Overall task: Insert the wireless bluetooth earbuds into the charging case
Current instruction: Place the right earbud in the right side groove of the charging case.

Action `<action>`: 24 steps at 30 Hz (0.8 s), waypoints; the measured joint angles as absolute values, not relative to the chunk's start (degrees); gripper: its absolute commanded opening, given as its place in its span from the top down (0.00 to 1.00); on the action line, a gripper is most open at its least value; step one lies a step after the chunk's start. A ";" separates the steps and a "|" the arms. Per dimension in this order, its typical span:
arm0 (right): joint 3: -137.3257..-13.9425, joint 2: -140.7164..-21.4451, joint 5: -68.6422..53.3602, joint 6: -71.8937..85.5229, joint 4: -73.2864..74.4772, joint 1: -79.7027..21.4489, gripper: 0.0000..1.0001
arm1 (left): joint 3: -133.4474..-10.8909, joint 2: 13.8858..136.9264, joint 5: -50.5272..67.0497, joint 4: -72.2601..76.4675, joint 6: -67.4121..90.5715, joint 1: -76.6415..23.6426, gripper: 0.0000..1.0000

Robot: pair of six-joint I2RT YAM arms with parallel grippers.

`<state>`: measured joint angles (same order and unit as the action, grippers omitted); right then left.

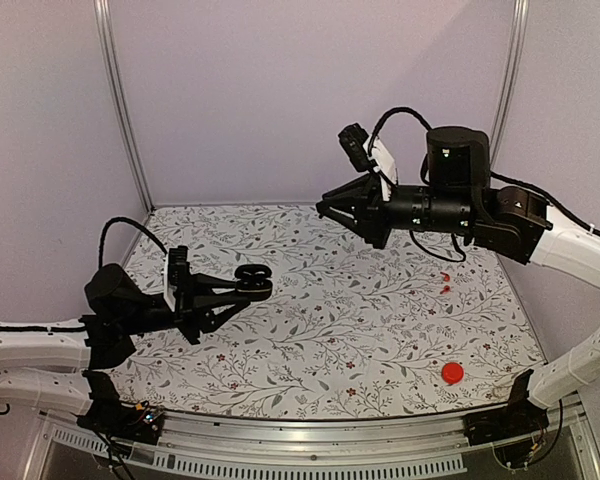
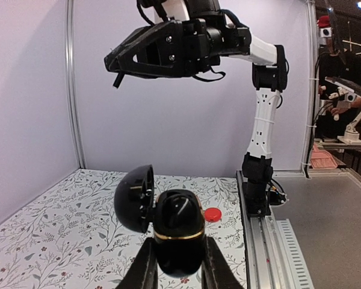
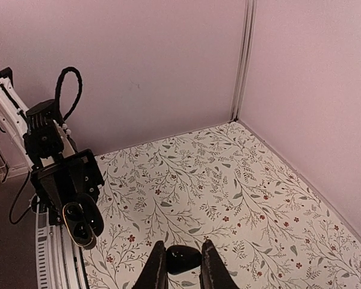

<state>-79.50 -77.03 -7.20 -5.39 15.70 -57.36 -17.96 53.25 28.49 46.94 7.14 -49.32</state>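
Note:
The charging case [image 2: 179,232] is a glossy black clamshell with a gold rim, and its lid [image 2: 134,198] is swung open to the left. My left gripper [image 2: 179,265] is shut on the case's base and holds it above the table. From above, the case [image 1: 252,272] sits at the left gripper's tips [image 1: 248,287], left of centre. My right gripper [image 3: 180,268] is shut on a small black earbud [image 3: 183,259], high over the back of the table [image 1: 322,206]. The right wrist view shows the open case [image 3: 81,226] far below at the left. What lies inside the case I cannot tell.
A flat red disc [image 1: 452,373] lies on the floral table cover near the front right, also seen as the red disc [image 2: 212,214] behind the case. Two tiny red bits [image 1: 445,283] lie right of centre. Pale walls with metal posts [image 1: 120,110] close the back and sides.

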 measured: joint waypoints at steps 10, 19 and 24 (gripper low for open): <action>-75.22 -74.65 -22.02 -7.55 5.43 -57.49 0.88 | -18.70 55.40 32.51 48.16 7.20 -49.32 0.85; -73.17 -75.66 -32.03 -12.03 0.58 -62.30 0.89 | -18.81 56.84 37.36 51.70 8.23 -49.32 0.86; -73.32 -76.71 -33.58 -15.94 2.31 -65.06 0.90 | -18.81 56.90 38.52 52.01 8.27 -49.32 0.87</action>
<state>-73.32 -76.71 -33.58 -15.94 2.31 -65.06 -18.81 56.90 38.52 52.01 8.27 -49.32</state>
